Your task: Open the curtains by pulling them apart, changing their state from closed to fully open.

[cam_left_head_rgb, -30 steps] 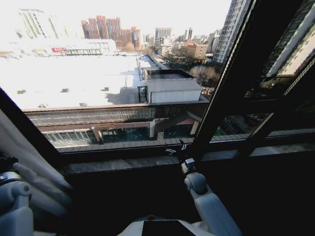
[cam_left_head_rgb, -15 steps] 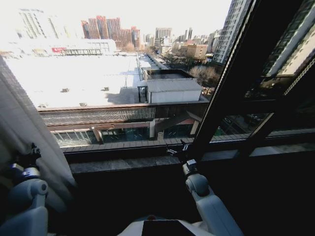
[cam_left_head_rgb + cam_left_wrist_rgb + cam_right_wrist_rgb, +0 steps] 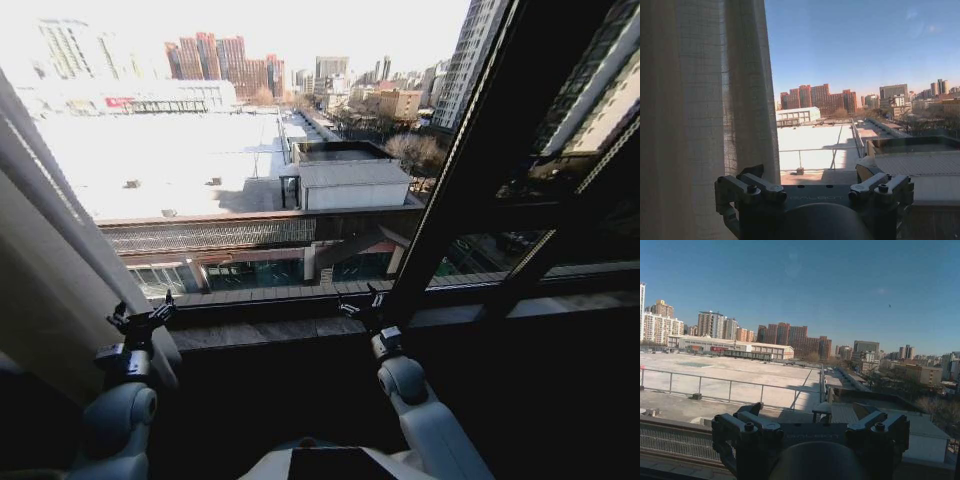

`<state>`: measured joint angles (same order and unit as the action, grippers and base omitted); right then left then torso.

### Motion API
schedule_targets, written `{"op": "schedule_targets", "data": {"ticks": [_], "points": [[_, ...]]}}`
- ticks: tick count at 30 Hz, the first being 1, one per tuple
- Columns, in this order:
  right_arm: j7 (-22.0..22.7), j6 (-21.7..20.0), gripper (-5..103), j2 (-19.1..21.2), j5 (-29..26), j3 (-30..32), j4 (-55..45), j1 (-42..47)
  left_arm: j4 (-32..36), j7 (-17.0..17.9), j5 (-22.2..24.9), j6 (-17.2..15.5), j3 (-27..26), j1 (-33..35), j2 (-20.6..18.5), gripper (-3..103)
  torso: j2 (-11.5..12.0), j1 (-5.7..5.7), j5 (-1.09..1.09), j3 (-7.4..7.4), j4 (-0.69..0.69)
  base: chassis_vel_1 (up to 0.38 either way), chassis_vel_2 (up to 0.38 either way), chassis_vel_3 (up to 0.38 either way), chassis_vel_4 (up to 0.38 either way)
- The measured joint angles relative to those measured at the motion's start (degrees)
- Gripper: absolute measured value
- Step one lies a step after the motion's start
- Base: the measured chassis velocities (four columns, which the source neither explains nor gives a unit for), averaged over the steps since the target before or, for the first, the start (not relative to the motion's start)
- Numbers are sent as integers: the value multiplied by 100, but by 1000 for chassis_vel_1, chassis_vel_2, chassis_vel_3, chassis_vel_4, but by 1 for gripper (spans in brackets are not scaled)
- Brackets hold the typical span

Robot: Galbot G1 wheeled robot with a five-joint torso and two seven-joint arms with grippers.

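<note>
handling a sheer curtain panel at the window's left edge

item: curtain (image 3: 45, 260), sheer white woven fabric in long vertical pleats, gathered at the far left of the window; the glass to its right stands uncovered. the weave shows close up in the left wrist view (image 3: 705, 100).
handling, as judged: light, soft, limp; folds give under a push and may slip through a loose pinch. best taken by bunching several pleats at the free inner edge, low down.
left gripper (image 3: 140, 317): fingers spread apart, empty, just beside the panel's inner edge.
right gripper (image 3: 362, 303): fingers apart, empty, at the windowsill (image 3: 280, 330), well apart from the fabric.
</note>
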<state>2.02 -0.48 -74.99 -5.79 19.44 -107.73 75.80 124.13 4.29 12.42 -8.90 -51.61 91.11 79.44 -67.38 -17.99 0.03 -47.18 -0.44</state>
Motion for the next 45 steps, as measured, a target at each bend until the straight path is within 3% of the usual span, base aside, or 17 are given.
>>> {"op": "schedule_targets", "data": {"ticks": [8, 17, 31, 45], "points": [[26, -70, 100, -40, -39, -26, -66, -3, 75, -201, -27, 255, -63, 408, 141, 100, 0, 0, 0, 0, 1, 0, 0, 0, 0], [35, -537, 100, -35, -44, -18, -371, 45, 113, -172, 12, 312, -160, 382, 130, 100, 0, 0, -2, 0, 0, 0, 0, 0, 0], [106, -547, 100, 24, -203, 103, -399, 49, 85, -158, -9, 283, -100, 276, 114, 100, 0, 0, -2, 0, 0, -54, -68, 54, 63], [115, -525, 100, 21, -213, 118, -447, 80, 95, -152, -19, 378, -163, 397, 133, 100, 0, 0, -1, 0, 0, -266, -271, 257, 273]]}}
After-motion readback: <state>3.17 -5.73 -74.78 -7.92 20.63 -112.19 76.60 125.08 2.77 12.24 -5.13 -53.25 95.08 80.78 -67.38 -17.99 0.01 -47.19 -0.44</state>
